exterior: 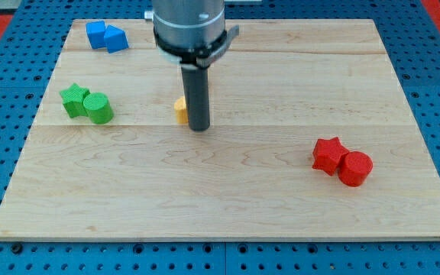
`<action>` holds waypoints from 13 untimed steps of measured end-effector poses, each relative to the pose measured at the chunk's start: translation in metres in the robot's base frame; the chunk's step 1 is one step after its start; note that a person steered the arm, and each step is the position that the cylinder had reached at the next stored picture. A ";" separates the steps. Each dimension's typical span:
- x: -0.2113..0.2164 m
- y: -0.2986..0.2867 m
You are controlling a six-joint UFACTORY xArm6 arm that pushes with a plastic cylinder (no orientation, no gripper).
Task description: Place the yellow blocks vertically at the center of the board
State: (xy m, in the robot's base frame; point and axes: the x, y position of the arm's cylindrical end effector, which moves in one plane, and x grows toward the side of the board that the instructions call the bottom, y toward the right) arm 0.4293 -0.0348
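Observation:
My dark rod stands near the board's middle, its tip point(198, 127) on the wood. A yellow block point(180, 110) shows only as a sliver at the rod's left side, touching it or nearly so; its shape cannot be made out. The second yellow block, a hexagon earlier, is hidden behind the rod and the arm's grey body point(189, 27).
Two blue blocks point(105, 37) sit at the view's top left. A green star point(73, 99) and a green cylinder point(98, 108) touch at the left. A red star point(328, 153) and a red cylinder point(355, 168) touch at the lower right.

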 end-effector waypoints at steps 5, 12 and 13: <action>-0.025 -0.007; -0.105 0.004; -0.105 -0.076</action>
